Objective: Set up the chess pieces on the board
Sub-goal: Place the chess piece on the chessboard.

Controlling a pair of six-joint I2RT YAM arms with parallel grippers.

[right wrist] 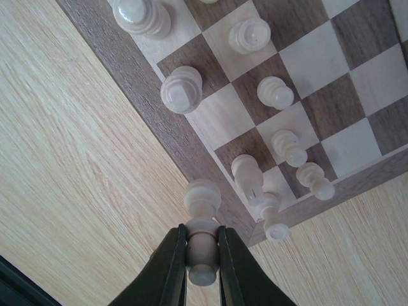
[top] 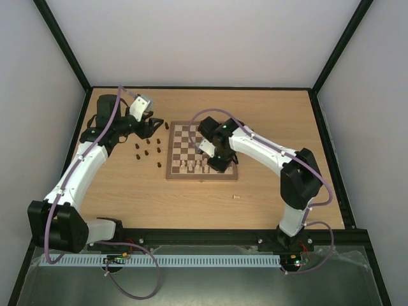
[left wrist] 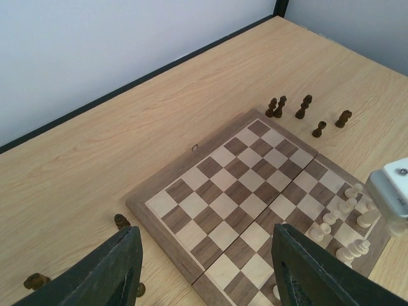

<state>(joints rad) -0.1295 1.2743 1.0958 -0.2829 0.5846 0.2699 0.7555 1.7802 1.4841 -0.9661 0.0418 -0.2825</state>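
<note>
The board [top: 190,136] lies in the middle of the table. Several pale chess pieces [top: 194,166] stand along its near rows. In the right wrist view they [right wrist: 182,89] stand near the board's corner [right wrist: 172,131]. My right gripper [right wrist: 203,250] is shut on a pale piece [right wrist: 203,233], held just over the board's rim by that corner. Several dark pieces [top: 145,152] stand on the table left of the board. My left gripper [left wrist: 210,280] hangs open above the table just left of the board's far left corner [left wrist: 223,197], holding nothing.
One pale piece [top: 236,197] lies on the table in front of the board, to the right. More dark pieces [left wrist: 305,106] stand beyond the board's edge, and two [left wrist: 121,221] stand close to the left fingers [left wrist: 118,268]. Black frame posts edge the table.
</note>
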